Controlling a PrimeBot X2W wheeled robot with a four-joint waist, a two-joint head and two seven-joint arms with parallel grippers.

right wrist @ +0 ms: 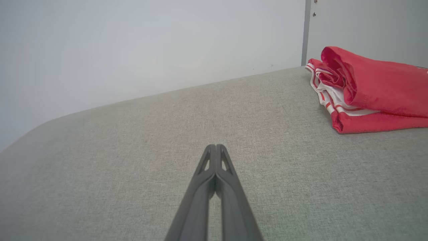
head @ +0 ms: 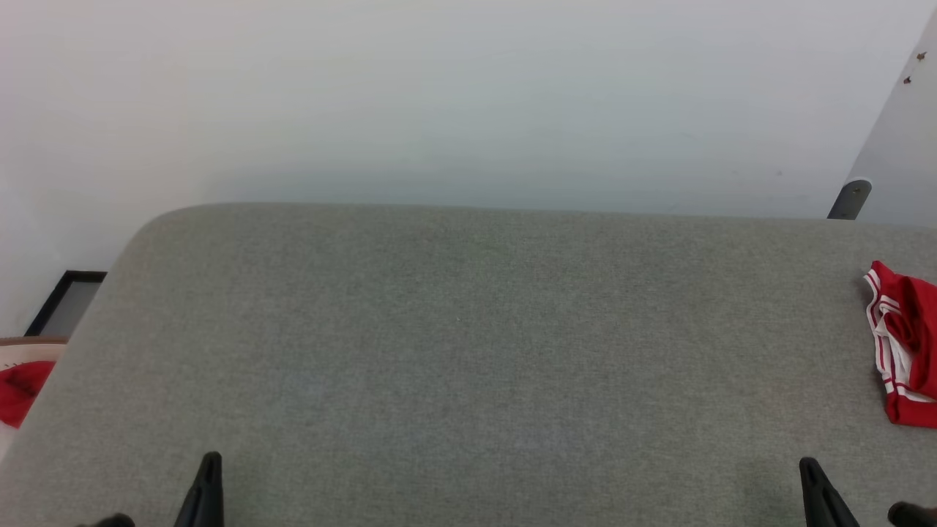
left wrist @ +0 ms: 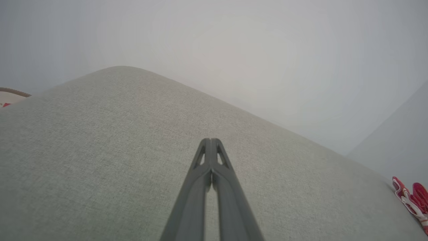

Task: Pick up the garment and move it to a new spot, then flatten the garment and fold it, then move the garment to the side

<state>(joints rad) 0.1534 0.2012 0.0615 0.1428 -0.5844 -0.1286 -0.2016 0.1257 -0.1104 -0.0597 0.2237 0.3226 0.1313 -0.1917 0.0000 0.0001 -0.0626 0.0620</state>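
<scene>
The garment (head: 904, 344), a red jersey with white-and-red striped trim, lies folded at the right edge of the grey table (head: 468, 344). The right wrist view has the garment (right wrist: 371, 90) at its upper right, and the left wrist view catches a corner of the garment (left wrist: 413, 201) at its lower right. My left gripper (head: 211, 462) stands at the near left of the table, shut, its fingertips pressed together over bare cloth (left wrist: 210, 142). My right gripper (head: 808, 467) is at the near right, shut on nothing (right wrist: 215, 148), well short of the garment.
A white wall rises behind the table. Off the table's left edge sits a round container (head: 25, 359) with a plain red cloth (head: 20, 391) in it, and a dark-framed panel (head: 66, 300) stands behind. A grey post (head: 849, 199) stands at the far right corner.
</scene>
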